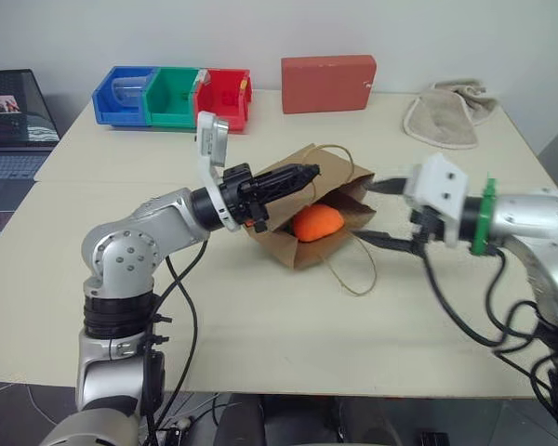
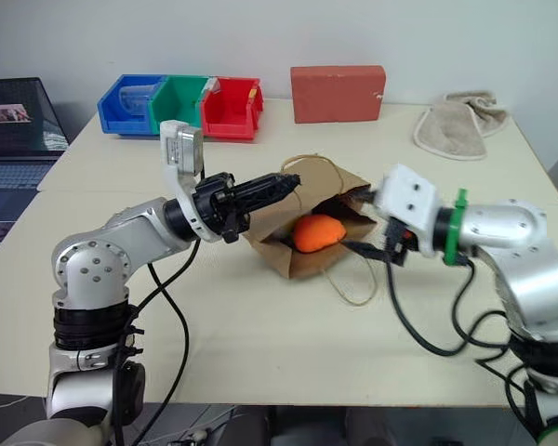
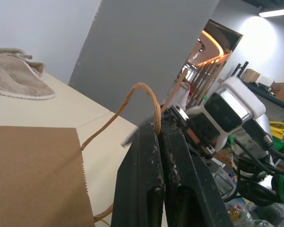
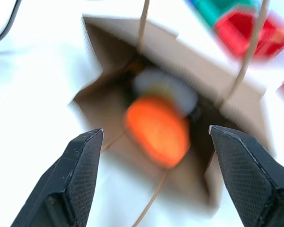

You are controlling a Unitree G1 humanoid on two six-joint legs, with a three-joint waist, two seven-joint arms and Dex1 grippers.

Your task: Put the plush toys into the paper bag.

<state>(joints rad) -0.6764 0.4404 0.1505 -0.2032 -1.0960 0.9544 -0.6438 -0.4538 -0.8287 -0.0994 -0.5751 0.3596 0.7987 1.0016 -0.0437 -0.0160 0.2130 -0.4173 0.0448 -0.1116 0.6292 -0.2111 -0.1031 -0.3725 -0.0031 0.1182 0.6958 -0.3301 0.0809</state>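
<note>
Surface [image 1: 260, 372]: bag [image 1: 288, 243] at centre, lying on its side, mouth toward 5 o'clock. Inside the mouth: toy [image 1: 316, 223], with a second toy [image 4: 173, 92] just behind it, deeper in. One handle [image 1: 353, 274] lies flat on the surface at the bag's 5 o'clock; the other handle [image 3: 142, 94] rises at its 12 o'clock. Left gripper [image 1: 302, 175] at the bag's 10 o'clock, over its upper side. Right gripper [image 1: 377, 212] at the bag's 3 o'clock, just beside the mouth. Bins [image 1: 172, 96] at 11 o'clock, far edge. Box [image 1: 328, 84] at 12 o'clock, right of the bins. Towel [image 1: 446, 116] at 1 o'clock, right of the box.
</note>
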